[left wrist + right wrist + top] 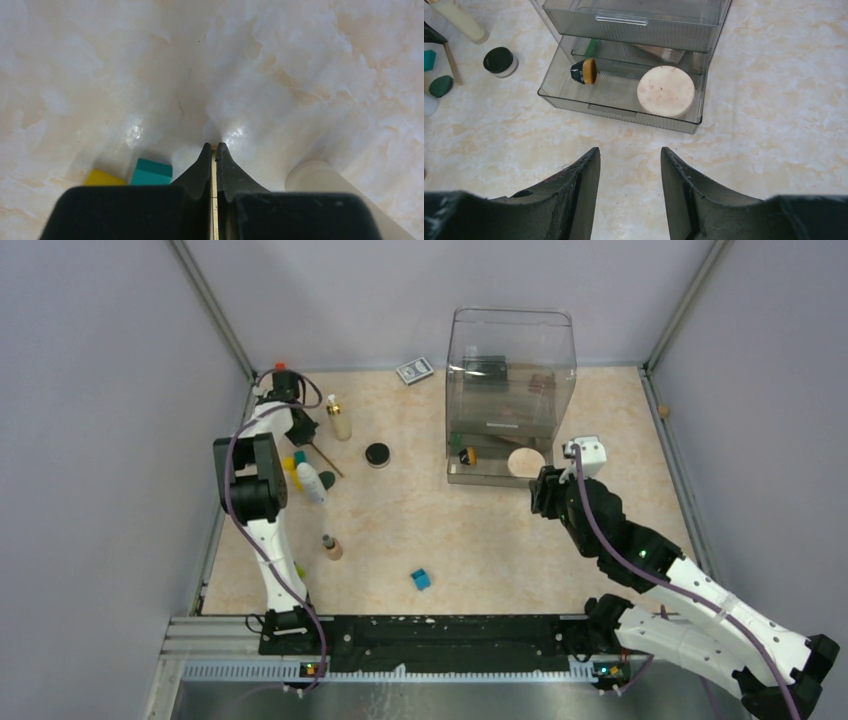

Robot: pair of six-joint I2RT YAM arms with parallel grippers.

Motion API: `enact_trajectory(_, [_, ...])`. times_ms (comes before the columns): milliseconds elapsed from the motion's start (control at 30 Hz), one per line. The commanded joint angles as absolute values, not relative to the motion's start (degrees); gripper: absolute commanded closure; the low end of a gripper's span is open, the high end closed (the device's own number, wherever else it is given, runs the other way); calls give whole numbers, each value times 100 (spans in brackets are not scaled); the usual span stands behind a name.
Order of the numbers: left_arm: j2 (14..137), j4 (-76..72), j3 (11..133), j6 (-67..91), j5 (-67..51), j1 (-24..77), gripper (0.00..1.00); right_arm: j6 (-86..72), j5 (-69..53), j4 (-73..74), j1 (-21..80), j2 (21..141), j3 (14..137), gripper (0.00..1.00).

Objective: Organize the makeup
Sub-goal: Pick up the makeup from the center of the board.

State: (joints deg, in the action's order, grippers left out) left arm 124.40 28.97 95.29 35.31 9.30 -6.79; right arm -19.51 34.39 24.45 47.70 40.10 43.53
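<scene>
In the overhead view, the clear organizer [510,390] stood at the far right of the tabletop [480,530] with its bottom drawer [495,472] pulled out. The beige round disc [526,462] lay flat in that drawer, right of a small brush [467,455]. The right gripper [543,490] hung just beside the drawer's front right corner.

On the far left, the gold-capped clear bottle [339,418] showed its cap toward the back wall, its long axis running far to near. The white bottle [311,483] and the tan tube [331,546] lay along much the same line nearer the arms. Whether these three stood or lay could not be told. The black round compact [377,454] sat alone between the bottles and the organizer. The left gripper [302,430] was low beside the gold-capped bottle.

From the left wrist, the jaws were clenched to a hairline seam, tips at the tabletop, with a teal block [151,172] and a yellow block [104,177] to one side.

From the right wrist, the jaws were part open, grasping nothing. The disc was pale, speckled and face up. The brush's black handle pointed left and its brown bristles right. The compact had a black lid on a clear base.
</scene>
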Motion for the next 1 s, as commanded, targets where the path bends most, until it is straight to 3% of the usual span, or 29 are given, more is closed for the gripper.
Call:
enact_trajectory(0, [11706, 2504, 9275, 3732, 498, -651, 100, -1900, 3474, 2299, 4714, 3920, 4376, 52])
enact_trajectory(700, [8513, 2337, 8133, 3812, 619, -514, 100, -1971, 3393, 2437, 4716, 3886, 4579, 52])
enact_trajectory(833, [7934, 2366, 8177, 3665, 663, -52, 100, -1997, 3348, 2378, 4718, 3846, 4586, 52])
enact_trajectory(967, [7795, 2480, 8497, 3465, 648, 1143, 100, -1841, 2885, 2209, 4716, 3831, 4671, 51])
